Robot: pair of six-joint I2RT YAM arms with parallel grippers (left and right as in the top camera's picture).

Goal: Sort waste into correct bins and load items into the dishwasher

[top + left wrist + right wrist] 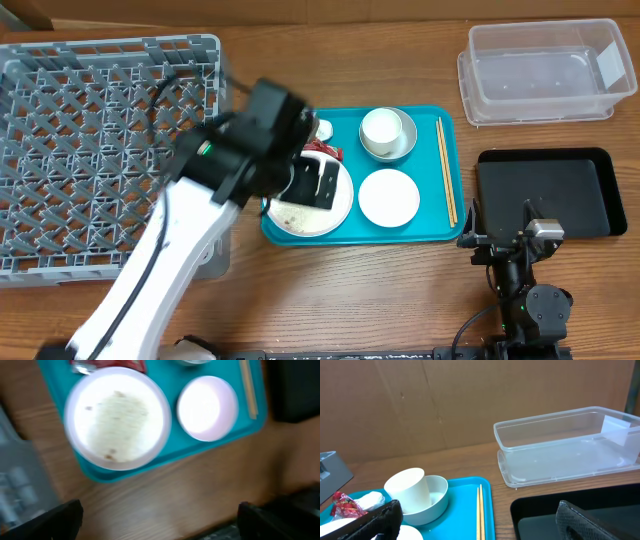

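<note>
Left fingers [55,522] spread wide, empty, hovering above bench [175,490]. Large white plate [117,417] upper left of left wrist frame, on teal tray [170,452]; round, glossy, smeared, a few rice scraps [111,454]. Probably stiff, slick, breakable: grip at rim, keep level. Right fingers [375,520] likewise released, empty.

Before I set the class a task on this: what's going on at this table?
Two robot arms are clearing a meal tray. The left gripper hovers open above the soiled large white plate, holding nothing. The right gripper sits open by the black tray. The cup in its bowl, small dish, chopsticks and red wrapper sit on the teal tray; nothing shows in the dish rack or clear tub.
</note>
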